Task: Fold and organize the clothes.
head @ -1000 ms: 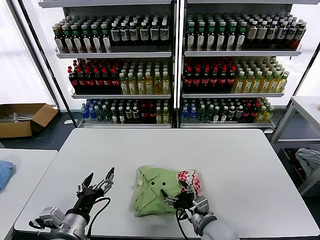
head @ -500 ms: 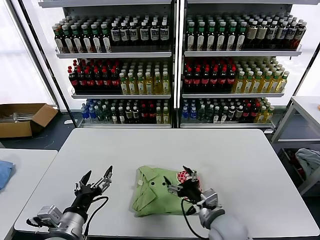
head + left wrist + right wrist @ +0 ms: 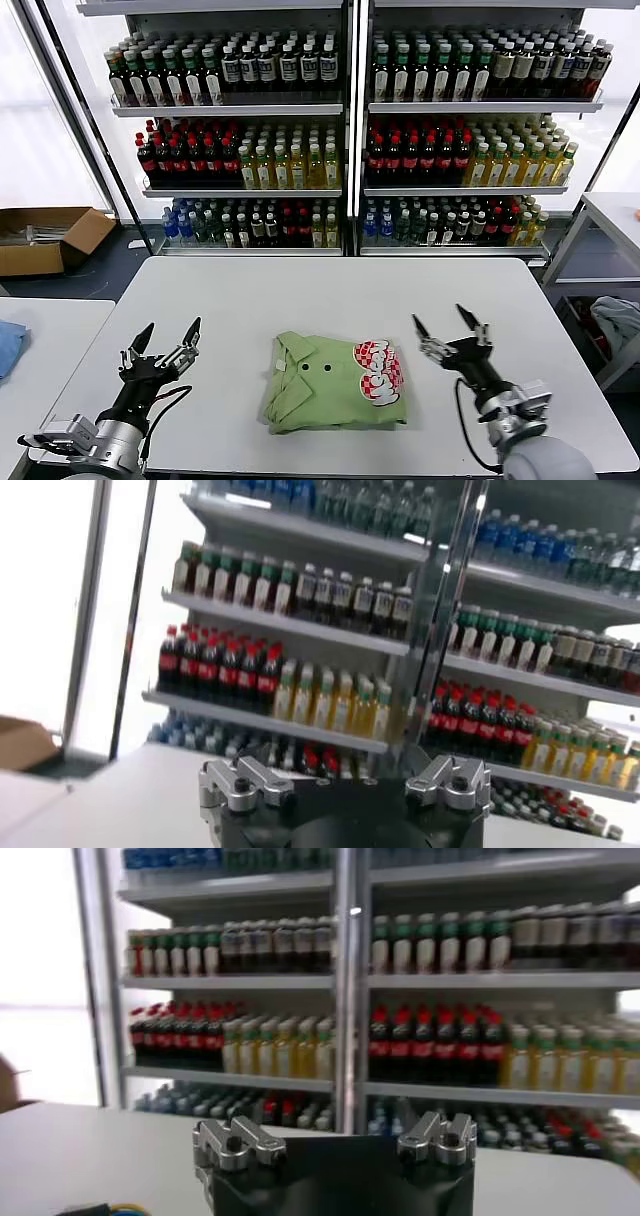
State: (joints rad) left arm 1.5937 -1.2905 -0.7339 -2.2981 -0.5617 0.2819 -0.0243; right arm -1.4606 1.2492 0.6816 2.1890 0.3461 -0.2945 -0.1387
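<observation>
Polo shirt (image 3: 334, 381) between left pincer (image 3: 162, 342) and right pincer (image 3: 447, 330).

A mock shop set up as a robot test space: glass-fronted coolers (image 3: 350, 130) behind a white table (image 3: 300, 300) hold tidy rows of bottles (image 3: 240, 165), sorted by colour like retail stock. Left of the coolers, an open cardboard box (image 3: 45, 238) sits on the floor. More white tables (image 3: 50, 340) flank the central one, suggesting a lab rather than a working store.
</observation>
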